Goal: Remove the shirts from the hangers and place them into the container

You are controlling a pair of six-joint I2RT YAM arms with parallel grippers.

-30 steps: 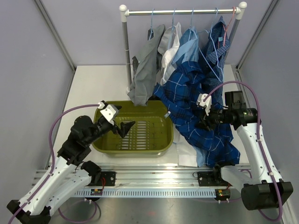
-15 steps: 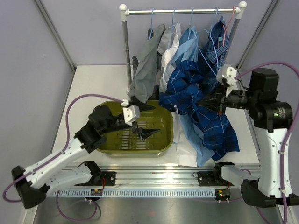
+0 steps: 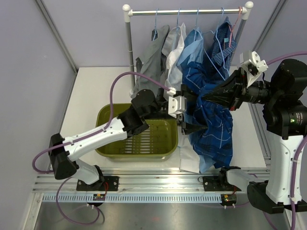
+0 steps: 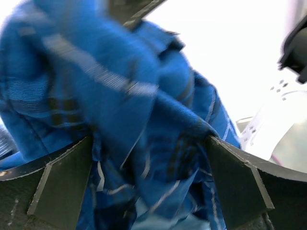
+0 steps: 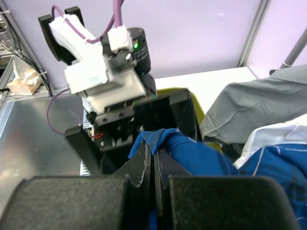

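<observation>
Since the checked shirt (image 3: 211, 132) looks soft and limp, grip a bunched fold: right claw (image 3: 205, 98) pinches one, left claw (image 3: 186, 114) stands wide around cloth.

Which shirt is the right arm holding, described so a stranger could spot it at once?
Start at the silver rail at the back. Below its right half, beside the green tub, hangs a bunched dark blue shirt. Unlike its neighbours, it alone has bold pale windowpane lines.
</observation>
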